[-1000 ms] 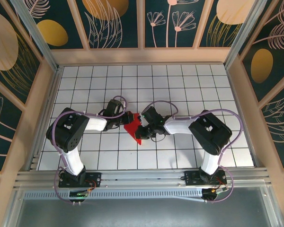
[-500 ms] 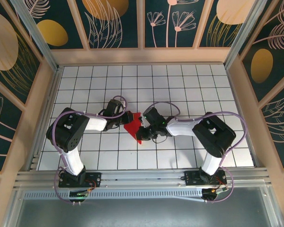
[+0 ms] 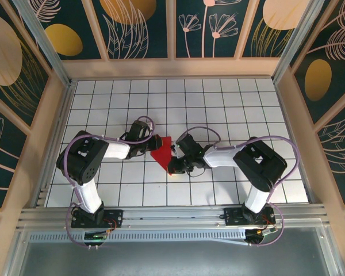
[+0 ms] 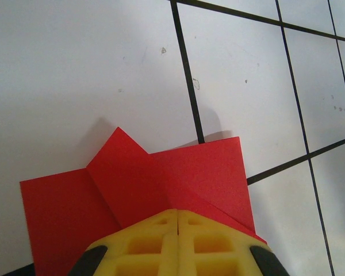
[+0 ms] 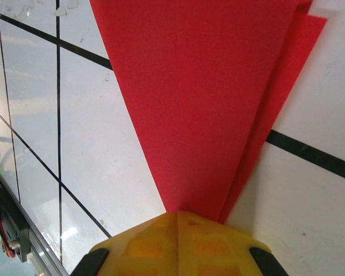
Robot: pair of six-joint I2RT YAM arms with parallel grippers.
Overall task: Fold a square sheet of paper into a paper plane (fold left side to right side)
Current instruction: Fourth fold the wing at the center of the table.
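From above, your right gripper (image 3: 173,165) has slid back toward its own base along the creased bright red paper sheet (image 3: 160,152). Your left gripper (image 3: 156,144) stays put, with the sheet just to its right.

Left wrist: the jaws are together, pressing down on the folded layers, which spread out ahead of them on the white gridded surface (image 4: 75,69).

Right wrist: the jaws are together on the sheet's narrow tip, so this crease looks nearly pressed through.
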